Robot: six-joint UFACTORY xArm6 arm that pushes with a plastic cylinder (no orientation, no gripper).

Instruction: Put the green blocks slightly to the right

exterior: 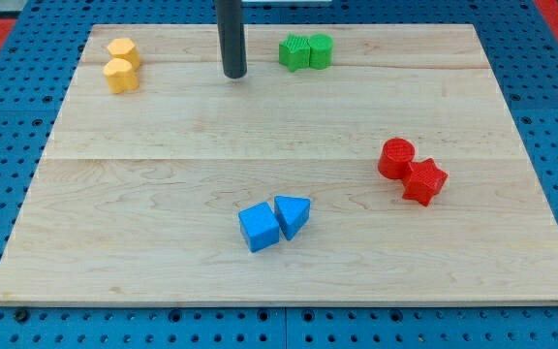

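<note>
— Near the top of the frame, what stands on the table (163, 174)?
— Two green blocks (306, 50), touching, just right of centre. The rod's tip (234, 74) rests to their left, apart from them.
— Any pincer, spread or pressed?
— None shows; the arm ends in a plain rod.
— And elsewhere?
— Two yellow blocks (121, 65) sit touching at upper left. A red cylinder (395, 158) and red star (424, 181) touch at the right. A blue cube (259, 227) and blue wedge (293, 214) touch at lower centre.
</note>
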